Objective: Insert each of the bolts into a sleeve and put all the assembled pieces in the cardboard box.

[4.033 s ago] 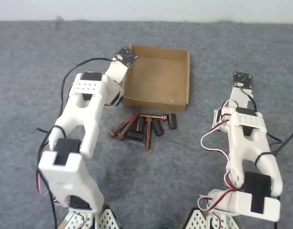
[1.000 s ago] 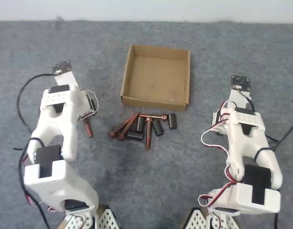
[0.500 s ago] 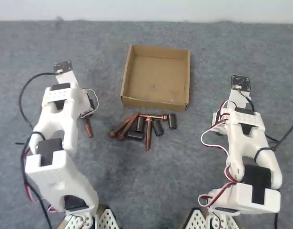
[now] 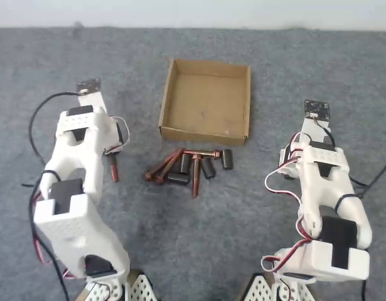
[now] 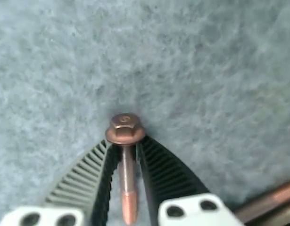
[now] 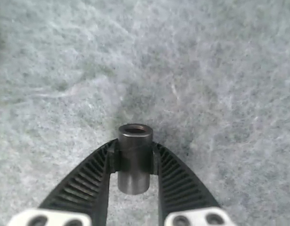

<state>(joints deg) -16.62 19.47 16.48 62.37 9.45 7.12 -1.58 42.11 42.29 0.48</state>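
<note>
**High view:** Join the parts over bare carpet [image 4: 199, 238] between the arms, clear of the loose bolts and sleeves [image 4: 189, 166] lying just before the cardboard box [image 4: 204, 133]. Left arm [image 4: 80, 150] folded at left, bolt [image 4: 112, 168] slanting beneath it. Right arm [image 4: 318, 172] folded at right, well apart.

**Left wrist view:** Line shank with bore before pushing; grip firmly. Left gripper [image 5: 126, 143] clamped on the bolt just under its head, threaded tip toward the wrist.

**Right wrist view:** Hold steady, bore presented. Right gripper [image 6: 134, 150] clenched around a sleeve [image 6: 134, 157], open mouth facing away, over carpet.
</note>
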